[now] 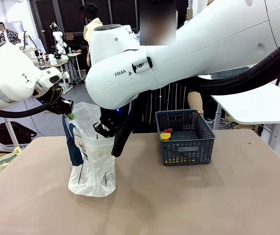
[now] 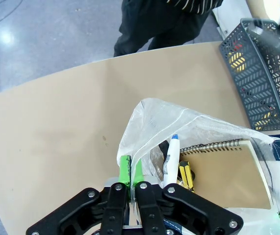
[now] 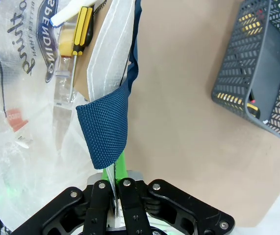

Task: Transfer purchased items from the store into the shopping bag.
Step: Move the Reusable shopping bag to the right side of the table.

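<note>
The shopping bag (image 1: 93, 164), translucent with navy straps, stands open on the table's left half. My left gripper (image 1: 68, 113) is shut on its left rim, green pads (image 2: 125, 169) pinching the plastic. At the opposite rim, beside a navy strap (image 3: 105, 132), my right gripper (image 1: 102, 128) is also shut on the plastic. Inside the bag lie a spiral notebook (image 2: 223, 171), a white marker (image 2: 170, 156) and a yellow-black screwdriver (image 2: 186, 174). The store, a dark grey lattice basket (image 1: 185, 147), stands right of the bag with a round yellow item (image 1: 165, 136) and a red item (image 1: 168, 130) in it.
A person in a striped apron stands behind the basket, a forearm (image 1: 194, 102) hanging near its back rim. My right arm's big white link (image 1: 189, 54) crosses above the table. A white side table (image 1: 262, 105) stands at the far right. Bare tabletop (image 1: 189, 205) lies in front.
</note>
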Controlling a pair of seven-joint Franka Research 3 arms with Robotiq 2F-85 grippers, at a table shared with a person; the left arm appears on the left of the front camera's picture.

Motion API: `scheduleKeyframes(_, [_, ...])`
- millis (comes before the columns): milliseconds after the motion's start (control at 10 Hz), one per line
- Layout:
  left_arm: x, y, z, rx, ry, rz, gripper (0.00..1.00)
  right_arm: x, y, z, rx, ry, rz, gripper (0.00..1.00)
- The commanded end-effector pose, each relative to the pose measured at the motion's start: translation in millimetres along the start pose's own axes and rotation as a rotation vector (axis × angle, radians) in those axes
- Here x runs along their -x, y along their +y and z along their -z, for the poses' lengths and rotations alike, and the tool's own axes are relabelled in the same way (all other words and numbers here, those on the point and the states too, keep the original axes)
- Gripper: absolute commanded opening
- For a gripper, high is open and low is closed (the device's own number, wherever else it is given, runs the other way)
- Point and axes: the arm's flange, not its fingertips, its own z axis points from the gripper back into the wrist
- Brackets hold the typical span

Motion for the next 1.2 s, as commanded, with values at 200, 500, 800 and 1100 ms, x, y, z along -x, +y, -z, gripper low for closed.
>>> scheduleKeyframes(200, [2.2, 1.7, -3.8, 0.002, -0.006, -0.014, 0.0, -0.1, 0.2, -1.1, -0.007, -0.005, -0.012, 0.0])
scheduleKeyframes(500, [2.2, 1.7, -3.8, 0.002, -0.006, -0.014, 0.0, -0.1, 0.2, -1.1, -0.007, -0.005, -0.012, 0.0])
scheduleKeyframes(800, [2.2, 1.7, -3.8, 0.002, -0.006, -0.014, 0.0, -0.1, 0.2, -1.1, -0.007, -0.005, -0.012, 0.0])
scheduleKeyframes(1100, [2.2, 1.7, -3.8, 0.002, -0.006, -0.014, 0.0, -0.1, 0.2, -1.1, -0.007, -0.005, -0.012, 0.0])
